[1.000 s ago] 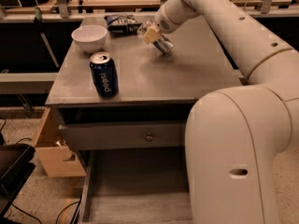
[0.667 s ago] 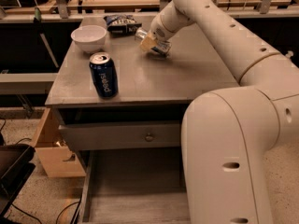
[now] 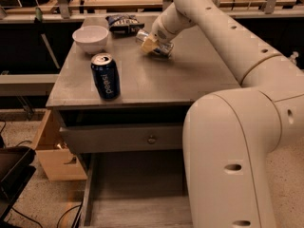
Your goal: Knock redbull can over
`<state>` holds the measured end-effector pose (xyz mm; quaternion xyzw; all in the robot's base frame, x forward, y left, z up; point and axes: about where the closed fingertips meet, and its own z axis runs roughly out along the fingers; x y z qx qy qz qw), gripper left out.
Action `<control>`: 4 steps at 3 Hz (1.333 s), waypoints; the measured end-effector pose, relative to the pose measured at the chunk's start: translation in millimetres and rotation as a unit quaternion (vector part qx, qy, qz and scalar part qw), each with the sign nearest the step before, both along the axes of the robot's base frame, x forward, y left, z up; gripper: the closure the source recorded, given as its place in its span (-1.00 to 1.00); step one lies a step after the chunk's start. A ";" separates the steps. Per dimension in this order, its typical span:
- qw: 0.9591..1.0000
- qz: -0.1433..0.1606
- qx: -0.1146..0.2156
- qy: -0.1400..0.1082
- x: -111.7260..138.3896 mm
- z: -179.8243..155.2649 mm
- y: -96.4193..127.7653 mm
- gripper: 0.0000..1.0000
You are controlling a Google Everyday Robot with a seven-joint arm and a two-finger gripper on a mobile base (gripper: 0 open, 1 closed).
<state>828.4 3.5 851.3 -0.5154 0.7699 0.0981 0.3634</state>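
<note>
Contact is your whole story here: the cream two-finger gripper [image 3: 150,43] sits low over the far middle of the grey metal table [image 3: 190,75], pressed against the slim silver-grey redbull can [image 3: 162,48]. The can is tipped steeply, its top slanting up and left behind the gripper. That fits setting down a carried can rather than a shove. You cannot tell whether the gripper is clenched or released, and whether the can lies fully flat is also unclear.

The wide dark blue Pepsi can [image 3: 105,75] stands upright near the front left edge, well apart. The white round bowl [image 3: 90,38] and the dark snack bag [image 3: 122,23] sit at the back left, out of the way.

Against a second ago, the gripper has slid slightly left and lower with the can, and the arm's elbow has swung inward over the table.
</note>
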 end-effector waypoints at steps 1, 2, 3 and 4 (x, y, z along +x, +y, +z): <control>1.000 0.002 0.000 0.002 0.1 -3.3 2.3 -0.30; 1.000 0.003 -0.001 0.005 0.2 -6.7 4.8 -0.77; 1.000 0.005 -0.001 0.007 0.2 -9.8 7.2 -1.00; 1.000 0.005 -0.001 0.007 0.2 -10.0 7.3 -1.00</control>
